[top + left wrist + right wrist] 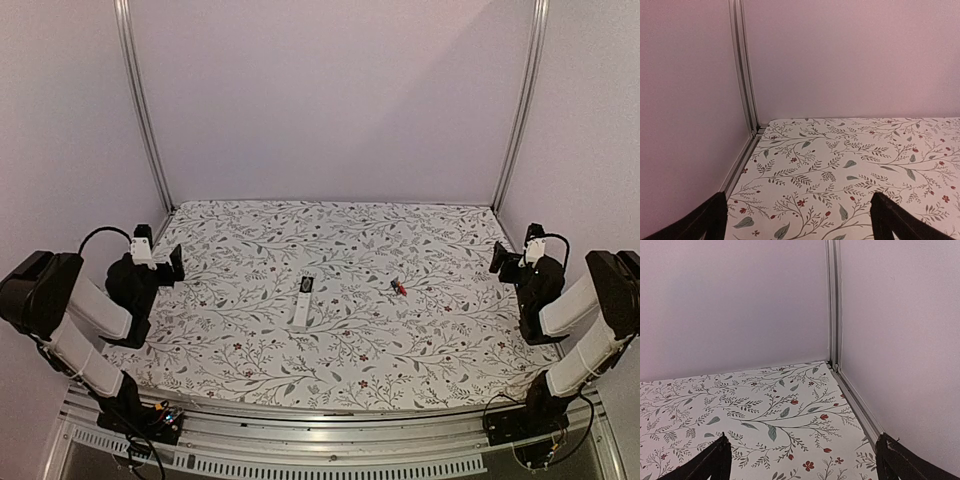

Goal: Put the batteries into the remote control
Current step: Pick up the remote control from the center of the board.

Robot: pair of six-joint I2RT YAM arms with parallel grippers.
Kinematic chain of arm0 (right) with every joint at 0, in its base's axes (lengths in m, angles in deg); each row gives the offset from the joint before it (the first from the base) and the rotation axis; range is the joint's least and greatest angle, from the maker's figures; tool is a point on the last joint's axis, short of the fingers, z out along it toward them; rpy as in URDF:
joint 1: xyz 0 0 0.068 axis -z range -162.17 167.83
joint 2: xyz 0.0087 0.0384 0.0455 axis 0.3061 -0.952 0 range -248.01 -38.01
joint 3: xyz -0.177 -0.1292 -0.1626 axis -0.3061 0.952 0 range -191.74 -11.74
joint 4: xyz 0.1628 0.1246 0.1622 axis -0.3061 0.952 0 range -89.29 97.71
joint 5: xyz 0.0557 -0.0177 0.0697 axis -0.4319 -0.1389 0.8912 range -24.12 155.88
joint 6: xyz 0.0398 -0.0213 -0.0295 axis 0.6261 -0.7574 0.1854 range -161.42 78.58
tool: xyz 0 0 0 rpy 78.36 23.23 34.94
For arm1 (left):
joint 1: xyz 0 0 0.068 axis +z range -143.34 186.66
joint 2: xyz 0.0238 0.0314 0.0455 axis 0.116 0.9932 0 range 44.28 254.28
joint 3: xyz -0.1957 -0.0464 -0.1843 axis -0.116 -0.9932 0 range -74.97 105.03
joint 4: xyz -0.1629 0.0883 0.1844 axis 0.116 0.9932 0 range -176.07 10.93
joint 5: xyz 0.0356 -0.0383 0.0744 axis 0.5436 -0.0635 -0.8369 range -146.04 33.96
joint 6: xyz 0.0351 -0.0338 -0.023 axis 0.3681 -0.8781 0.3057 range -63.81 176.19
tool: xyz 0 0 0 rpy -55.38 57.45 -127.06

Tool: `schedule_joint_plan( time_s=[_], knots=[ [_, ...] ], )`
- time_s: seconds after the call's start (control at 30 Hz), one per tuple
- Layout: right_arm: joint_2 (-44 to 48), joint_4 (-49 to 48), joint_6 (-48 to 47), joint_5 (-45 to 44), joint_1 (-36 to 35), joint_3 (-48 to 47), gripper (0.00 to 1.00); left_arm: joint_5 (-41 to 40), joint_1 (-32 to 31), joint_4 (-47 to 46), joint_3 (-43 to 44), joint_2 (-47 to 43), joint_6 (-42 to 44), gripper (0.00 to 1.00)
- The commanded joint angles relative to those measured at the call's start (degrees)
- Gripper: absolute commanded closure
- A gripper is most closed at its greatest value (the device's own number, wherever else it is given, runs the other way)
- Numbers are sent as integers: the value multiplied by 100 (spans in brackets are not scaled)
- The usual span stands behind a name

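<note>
We are holding our left gripper (799, 214) with its jaws spread wide and nothing between them, and our right gripper (802, 456) likewise. Both are hanging at the outer edges of the floral table (250, 240), well apart from the work. The remote control (303, 301) is lying near the middle, and the batteries (399, 288) are resting to its right, apart from it. We are judging the task barely begun: nothing is loaded. The next move is calling for the nearer right arm to reach in and pinch a tiny battery cleanly.
</note>
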Motion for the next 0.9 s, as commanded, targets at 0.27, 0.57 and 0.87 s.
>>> schedule_joint_plan(
  time_s=[0.27, 0.57, 0.87],
  knots=[
    [28, 201, -35, -94, 26, -103, 1, 505, 364, 262, 258, 59, -134, 0],
    [2046, 5200, 1302, 1198, -372, -2108, 1, -636, -145, 3979, 2526, -721, -526, 0],
    [485, 7787, 2111, -683, -3873, -4606, 1, 237, -946, 5170, 3235, -1912, -1156, 1]
  ],
)
